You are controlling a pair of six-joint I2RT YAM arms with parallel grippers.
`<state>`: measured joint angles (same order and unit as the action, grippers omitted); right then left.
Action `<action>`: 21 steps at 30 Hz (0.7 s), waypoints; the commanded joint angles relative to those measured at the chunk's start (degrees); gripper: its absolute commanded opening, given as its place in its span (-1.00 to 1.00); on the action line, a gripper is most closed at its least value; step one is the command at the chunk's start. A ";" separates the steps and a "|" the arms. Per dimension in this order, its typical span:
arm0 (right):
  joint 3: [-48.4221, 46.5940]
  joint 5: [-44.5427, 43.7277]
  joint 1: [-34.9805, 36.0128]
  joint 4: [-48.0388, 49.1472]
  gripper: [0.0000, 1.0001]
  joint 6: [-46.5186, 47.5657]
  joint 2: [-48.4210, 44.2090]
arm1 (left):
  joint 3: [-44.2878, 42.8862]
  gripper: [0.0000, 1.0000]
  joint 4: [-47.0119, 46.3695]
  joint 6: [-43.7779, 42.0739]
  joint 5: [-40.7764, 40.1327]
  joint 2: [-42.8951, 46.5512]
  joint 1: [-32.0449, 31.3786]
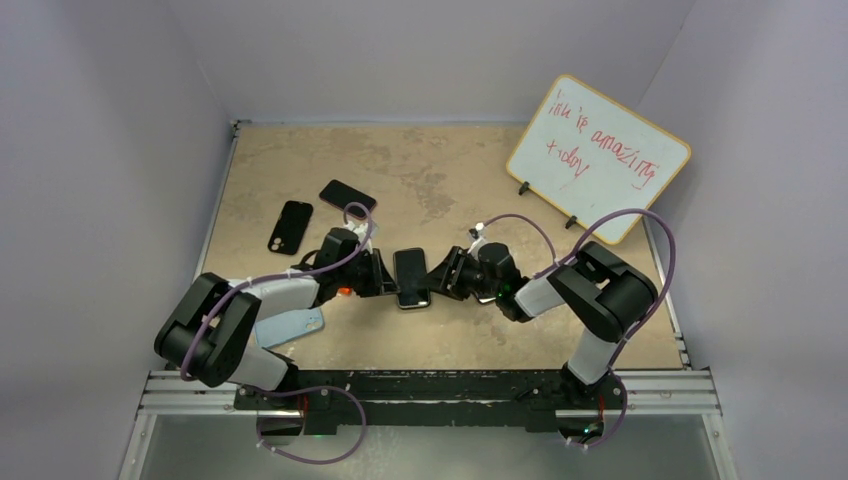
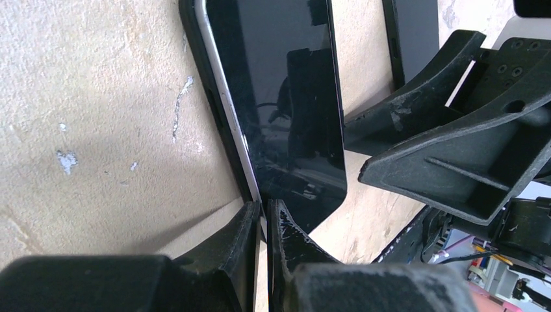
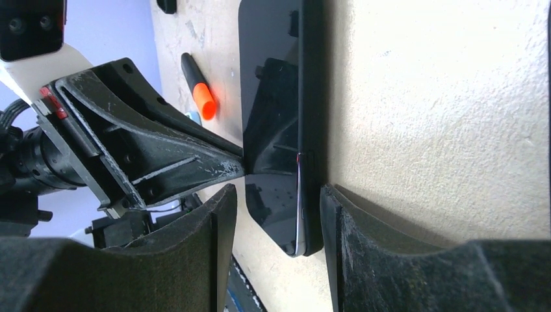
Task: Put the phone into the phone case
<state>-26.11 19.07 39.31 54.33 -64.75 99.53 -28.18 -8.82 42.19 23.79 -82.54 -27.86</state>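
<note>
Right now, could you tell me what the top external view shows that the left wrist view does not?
Only the top view: the whiteboard, a black case and a light blue case. Only the left wrist: the left tool pinching the silver edge of the phone. Both: the phone and the right tool beside it.

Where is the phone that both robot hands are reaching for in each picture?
Top external: the phone lies near the middle, just below centre.
Left wrist: the phone fills the top middle and runs down toward the bottom edge.
Right wrist: the phone is at the top middle, seen edge-on.
Shared landmark: the tan table shows beside it in every view.
</note>
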 commanded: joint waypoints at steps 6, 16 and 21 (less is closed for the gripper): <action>-2.68 5.89 1.56 11.12 0.03 -2.53 -0.33 | -1.01 -0.81 7.01 -3.96 -3.23 1.99 -0.36; -4.76 6.93 1.74 8.39 0.06 -1.54 2.37 | -1.25 -0.82 7.56 -5.13 -4.76 1.42 -0.36; -5.26 5.87 1.86 3.30 0.06 -0.16 0.47 | -1.47 -0.83 7.93 -4.93 -4.94 1.33 -0.36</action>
<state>-29.34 22.72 39.90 58.33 -65.54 102.39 -29.04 -3.36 39.31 20.84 -80.34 -27.81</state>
